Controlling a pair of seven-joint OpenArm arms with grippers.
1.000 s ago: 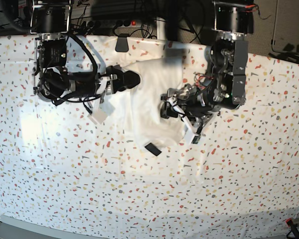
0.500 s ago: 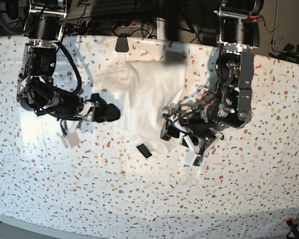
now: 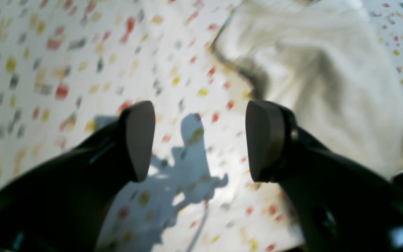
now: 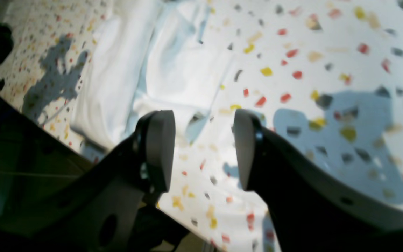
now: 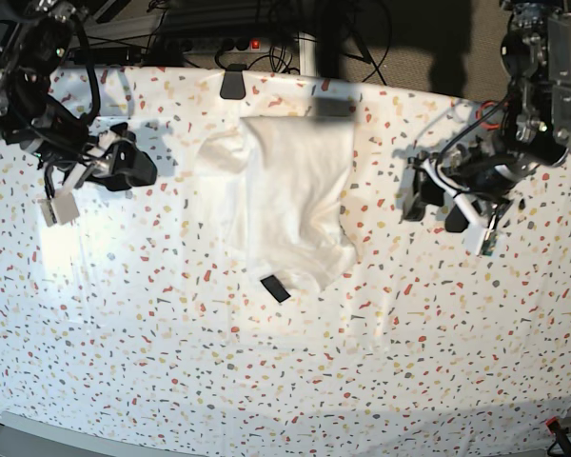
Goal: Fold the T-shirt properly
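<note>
Lying crumpled at table centre, T-shirt [image 5: 290, 195] shows no print, only plain white folds | left gripper [image 5: 436, 202] at 3 o'clock of it, jaws spread, empty | right gripper [image 5: 133, 164] at 9 o'clock, jaws apart, empty | speckled table cover [image 5: 266, 371] beneath | small black object [image 5: 275, 288] at shirt's 6 o'clock edge, unidentifiable | wrist views blurred.

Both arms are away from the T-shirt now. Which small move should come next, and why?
Probably keep drawing both open claws up and away from the T-shirt. It lies rumpled and only partly folded, and neither claw holds cloth; the right claw is also open and apart from it.
</note>
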